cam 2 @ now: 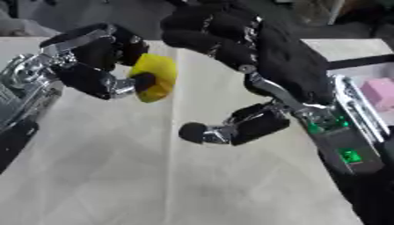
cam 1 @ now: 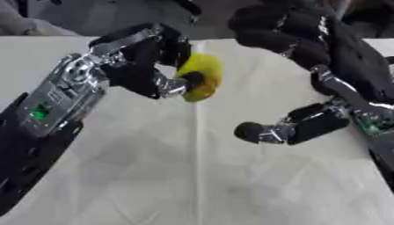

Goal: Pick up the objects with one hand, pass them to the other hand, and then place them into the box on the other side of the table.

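A yellow object (cam 1: 202, 75) hangs above the table's middle, pinched between the thumb and curled fingers of my left hand (cam 1: 146, 66), which reaches in from the left. My right hand (cam 2: 246, 48) is just to its right, apart from it. Its fingers arch over toward the yellow object and its thumb (cam 2: 223, 129) sticks out below; nothing is in it. At the right edge a box (cam 2: 346, 94) with a pale rim shows, with a pink object (cam 2: 378, 93) inside it.
The table (cam 1: 192, 176) is covered with a pale cloth with a seam running down its middle. Dark shapes lie beyond the table's far edge.
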`<state>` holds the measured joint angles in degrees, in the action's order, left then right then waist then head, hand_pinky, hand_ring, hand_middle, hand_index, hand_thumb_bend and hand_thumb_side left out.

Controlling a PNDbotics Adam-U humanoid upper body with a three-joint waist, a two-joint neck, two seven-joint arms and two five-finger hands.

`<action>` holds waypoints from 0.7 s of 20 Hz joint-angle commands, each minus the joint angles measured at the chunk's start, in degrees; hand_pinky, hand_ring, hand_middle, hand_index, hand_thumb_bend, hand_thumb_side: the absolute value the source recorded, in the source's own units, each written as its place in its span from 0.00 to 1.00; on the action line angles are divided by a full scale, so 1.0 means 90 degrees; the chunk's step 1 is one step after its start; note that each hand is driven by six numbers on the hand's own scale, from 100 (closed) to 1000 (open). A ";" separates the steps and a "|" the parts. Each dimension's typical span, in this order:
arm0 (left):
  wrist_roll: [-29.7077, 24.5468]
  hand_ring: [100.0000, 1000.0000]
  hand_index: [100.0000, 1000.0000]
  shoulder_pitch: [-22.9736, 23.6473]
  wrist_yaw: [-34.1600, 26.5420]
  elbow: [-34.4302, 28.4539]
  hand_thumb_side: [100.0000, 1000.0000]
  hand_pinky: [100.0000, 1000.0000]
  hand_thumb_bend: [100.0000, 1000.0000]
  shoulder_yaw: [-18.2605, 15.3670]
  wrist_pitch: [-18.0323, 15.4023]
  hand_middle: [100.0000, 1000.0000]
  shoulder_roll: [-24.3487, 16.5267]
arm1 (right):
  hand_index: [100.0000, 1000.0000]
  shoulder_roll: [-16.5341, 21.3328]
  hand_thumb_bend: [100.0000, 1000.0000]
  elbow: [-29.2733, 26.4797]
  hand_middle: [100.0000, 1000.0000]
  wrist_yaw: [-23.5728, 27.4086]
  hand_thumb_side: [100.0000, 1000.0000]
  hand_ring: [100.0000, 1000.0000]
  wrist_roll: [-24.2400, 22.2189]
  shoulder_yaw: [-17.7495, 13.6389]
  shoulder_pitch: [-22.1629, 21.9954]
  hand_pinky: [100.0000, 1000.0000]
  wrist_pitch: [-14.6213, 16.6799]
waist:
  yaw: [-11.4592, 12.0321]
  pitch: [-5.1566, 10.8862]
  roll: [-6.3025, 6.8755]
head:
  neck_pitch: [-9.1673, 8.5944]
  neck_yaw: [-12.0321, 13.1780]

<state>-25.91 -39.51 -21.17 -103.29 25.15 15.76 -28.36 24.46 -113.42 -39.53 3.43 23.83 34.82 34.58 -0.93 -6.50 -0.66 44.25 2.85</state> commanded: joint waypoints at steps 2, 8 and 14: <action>-0.0108 0.40 0.37 -0.0176 -0.0173 -0.0327 0.00 0.59 0.20 0.0002 0.0078 0.29 -0.0018 | 0.91 0.0035 0.38 -0.0130 0.80 -0.0008 0.30 0.82 0.0056 0.0005 0.0124 0.96 0.0064 | 0.0018 0.0195 0.0072 | -0.0015 -0.0029; -0.0267 0.41 0.38 -0.0298 -0.0483 -0.0588 0.00 0.60 0.20 0.0048 0.0076 0.30 -0.0087 | 0.90 0.0048 0.36 -0.0130 0.79 -0.0033 0.29 0.81 0.0119 0.0073 0.0116 0.95 0.0065 | 0.0028 0.0200 0.0080 | -0.0015 -0.0081; -0.0261 0.41 0.38 -0.0364 -0.0587 -0.0806 0.00 0.61 0.19 -0.0007 0.0073 0.30 -0.0088 | 0.88 0.0063 0.34 -0.0130 0.72 -0.0095 0.29 0.74 0.0116 0.0084 0.0068 0.92 -0.0157 | 0.0031 0.0205 0.0080 | -0.0015 -0.0128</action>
<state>-28.15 -41.50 -25.97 -109.31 25.77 16.58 -28.15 24.45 -113.42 -40.08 4.35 24.86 34.76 33.81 -0.71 -6.50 -0.66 44.25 1.88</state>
